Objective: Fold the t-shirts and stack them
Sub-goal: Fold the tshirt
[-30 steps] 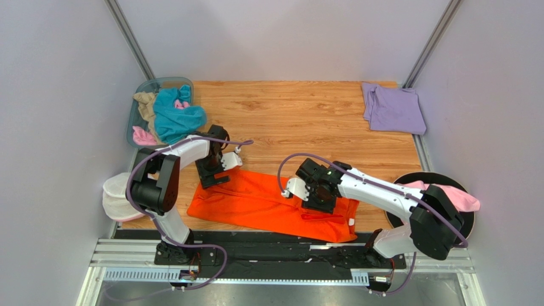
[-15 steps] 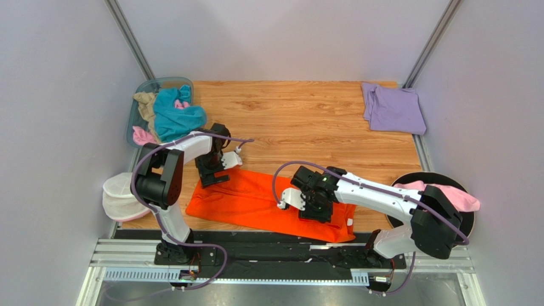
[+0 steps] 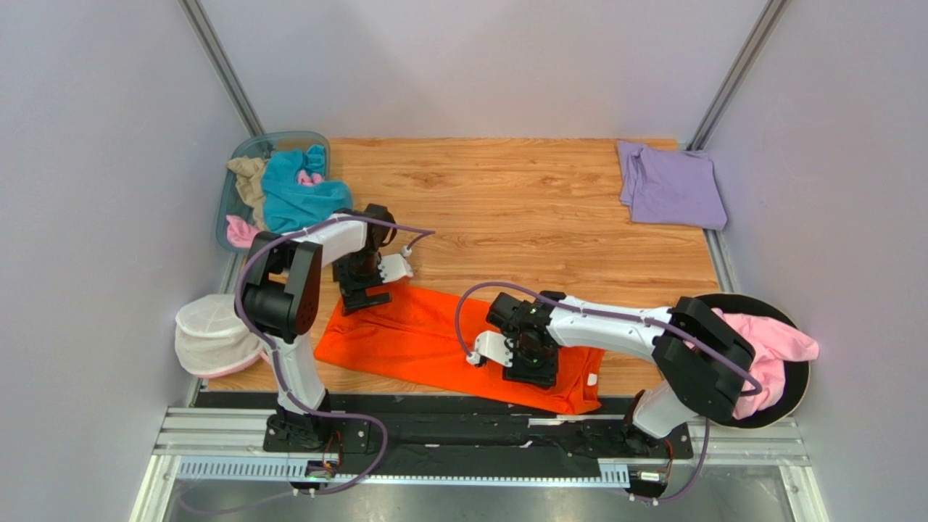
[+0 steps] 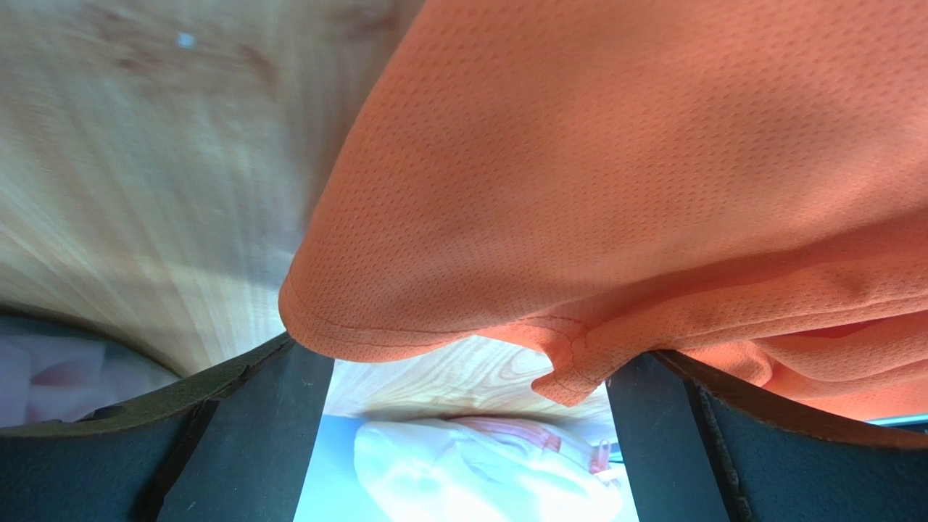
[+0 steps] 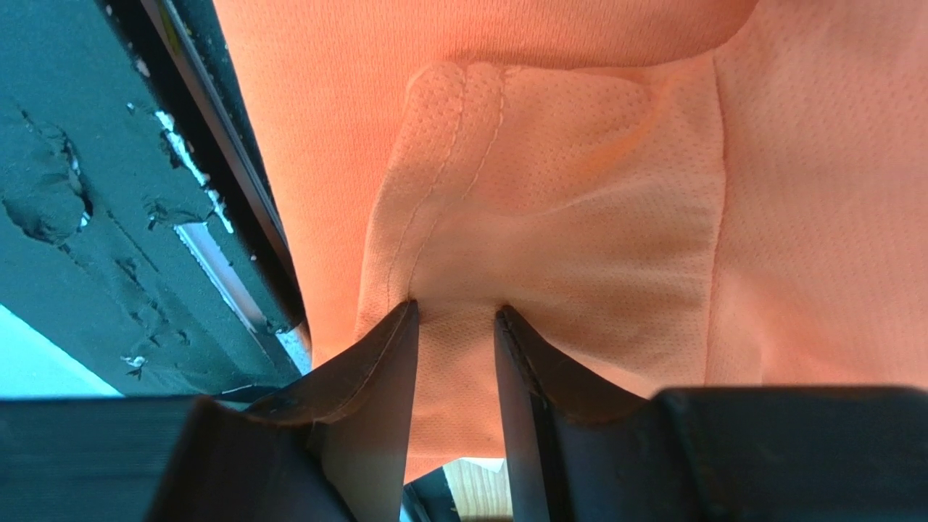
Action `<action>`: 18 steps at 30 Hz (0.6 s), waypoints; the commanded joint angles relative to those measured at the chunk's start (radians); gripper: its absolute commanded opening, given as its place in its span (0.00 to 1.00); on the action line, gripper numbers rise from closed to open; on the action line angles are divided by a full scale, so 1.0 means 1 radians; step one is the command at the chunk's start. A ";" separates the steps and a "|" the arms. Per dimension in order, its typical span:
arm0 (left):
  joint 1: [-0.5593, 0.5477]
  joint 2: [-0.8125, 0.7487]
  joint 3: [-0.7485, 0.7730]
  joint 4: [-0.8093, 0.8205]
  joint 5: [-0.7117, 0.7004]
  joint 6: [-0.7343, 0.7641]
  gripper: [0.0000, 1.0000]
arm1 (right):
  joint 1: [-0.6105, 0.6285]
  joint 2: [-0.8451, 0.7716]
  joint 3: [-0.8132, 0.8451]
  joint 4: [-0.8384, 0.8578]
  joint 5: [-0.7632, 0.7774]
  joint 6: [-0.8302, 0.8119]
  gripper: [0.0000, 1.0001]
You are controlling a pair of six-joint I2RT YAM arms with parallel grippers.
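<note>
The bright orange t-shirt (image 3: 425, 339) lies spread near the table's front edge. My left gripper (image 3: 359, 291) stands at its back left corner, jaws wide open. In the left wrist view the shirt's hem (image 4: 566, 375) hangs loose between the spread fingers (image 4: 251, 435) of that gripper (image 4: 468, 370). My right gripper (image 3: 530, 357) presses on the shirt's right part. Its part-open jaws (image 5: 456, 315) rest on the orange cloth (image 5: 566, 250). A folded lavender t-shirt (image 3: 670, 185) lies at the back right corner. Teal (image 3: 294, 196), tan (image 3: 248, 179) and pink (image 3: 242, 231) t-shirts fill a bin.
The clear bin (image 3: 316, 139) stands at the back left. A white mesh pouch (image 3: 210, 335) hangs off the left edge. A pink shirt (image 3: 768, 343) lies on a black round stand (image 3: 801, 381) at the right. A metal rail (image 3: 436, 435) runs along the near edge.
My right gripper has moved nearer and slightly left on the cloth, shifting the orange shirt's right end slightly leftward. My left gripper has shifted slightly back, still open.
</note>
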 commanded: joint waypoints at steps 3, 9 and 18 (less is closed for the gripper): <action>0.015 0.053 0.052 0.120 0.052 -0.001 0.99 | 0.007 0.037 -0.015 0.098 0.025 -0.047 0.35; 0.015 0.044 0.023 0.110 0.057 -0.001 0.99 | -0.032 0.086 -0.018 0.130 0.063 -0.073 0.34; 0.015 -0.004 -0.076 0.130 0.034 0.027 0.99 | -0.202 0.178 0.035 0.168 0.100 -0.150 0.34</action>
